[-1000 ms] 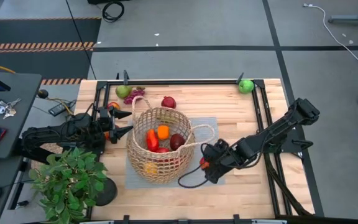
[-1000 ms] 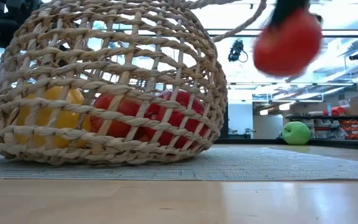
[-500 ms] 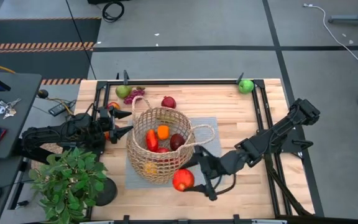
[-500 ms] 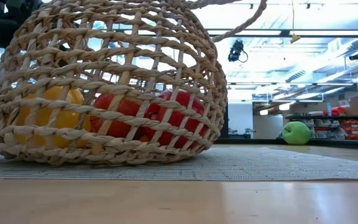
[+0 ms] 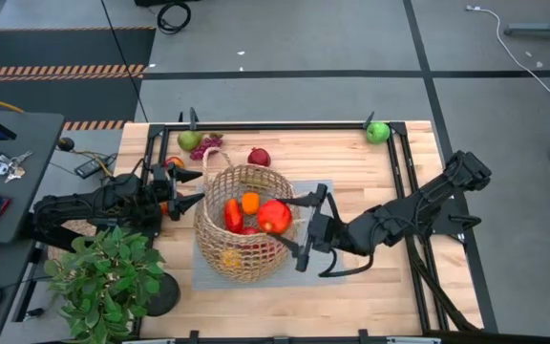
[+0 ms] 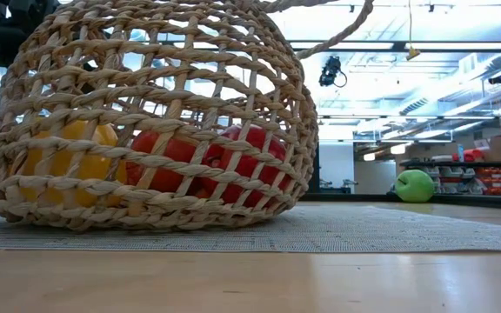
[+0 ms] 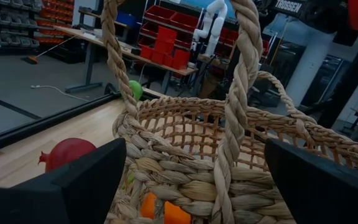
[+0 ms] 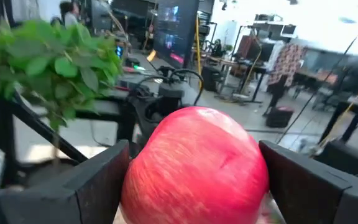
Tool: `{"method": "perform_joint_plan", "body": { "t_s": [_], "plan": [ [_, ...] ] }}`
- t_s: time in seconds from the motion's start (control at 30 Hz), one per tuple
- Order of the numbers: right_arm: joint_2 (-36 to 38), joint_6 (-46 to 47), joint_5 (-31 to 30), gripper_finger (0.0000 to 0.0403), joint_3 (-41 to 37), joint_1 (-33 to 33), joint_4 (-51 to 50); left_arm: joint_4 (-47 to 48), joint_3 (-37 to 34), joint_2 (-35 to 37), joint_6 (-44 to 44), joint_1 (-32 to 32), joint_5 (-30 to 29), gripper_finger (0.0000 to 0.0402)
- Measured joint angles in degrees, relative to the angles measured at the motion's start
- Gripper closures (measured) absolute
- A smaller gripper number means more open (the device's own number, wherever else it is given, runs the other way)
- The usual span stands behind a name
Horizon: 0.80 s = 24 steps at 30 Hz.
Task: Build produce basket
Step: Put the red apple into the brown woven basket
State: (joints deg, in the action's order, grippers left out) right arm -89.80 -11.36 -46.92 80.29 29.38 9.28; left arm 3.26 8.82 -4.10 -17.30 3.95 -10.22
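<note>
- The counter [image 5: 370, 182] is pale wood planking framed by dark rails; around it lies grey floor with dark seams, and the low view looks into a bright room with shelving holding red bins.
- A grey mat [image 5: 318, 196] lies on the counter's middle, under the basket.
- A leafy potted plant [image 5: 103, 277] stands at the near left corner of the counter.
- The basket [image 5: 220, 244] sits on the mat: round, tan, open-weave wicker, mouth upward, with two thin loop handles, one toward the counter's far side and one toward the right.
- The right gripper [image 5: 296, 229] hovers at the basket's right rim, its fingers spread wide around a smooth, round red apple [image 5: 274, 216] held over the basket's mouth.
- The left gripper [image 5: 189, 191] waits just beside the basket's left side, its fingers wide apart and holding nothing.
- Inside the basket lie orange [image 5: 249, 202] and red [image 5: 233, 214] pieces, and a yellow piece [image 6: 68, 165] shows through the weave low down.
- A green pear [image 5: 189, 140] and purple grapes [image 5: 208, 145] rest at the far left edge, with a dark red fruit [image 5: 258, 157] near them.
- A green apple [image 5: 378, 132] sits at the far right corner.
</note>
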Motion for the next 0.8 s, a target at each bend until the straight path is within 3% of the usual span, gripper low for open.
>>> {"method": "perform_joint_plan", "body": {
  "t_s": [0.23,0.53,0.8],
  "plan": [
    [0.0,-16.88,-4.43,0.0053,0.02,-3.34,-4.71,-0.01,0.0,0.0,0.0,0.01,0.0,0.0012],
    [0.0,-44.42,-4.16,0.0053,0.02,-6.58,-6.37,0.01,0.0,0.0,-0.02,0.0,0.0,0.0012],
    [0.0,-57.49,-2.17,0.0053,0.0,-7.2,-7.84,-0.02,0.0,0.0,-0.04,0.01,0.0,0.0012]
  ]
}}
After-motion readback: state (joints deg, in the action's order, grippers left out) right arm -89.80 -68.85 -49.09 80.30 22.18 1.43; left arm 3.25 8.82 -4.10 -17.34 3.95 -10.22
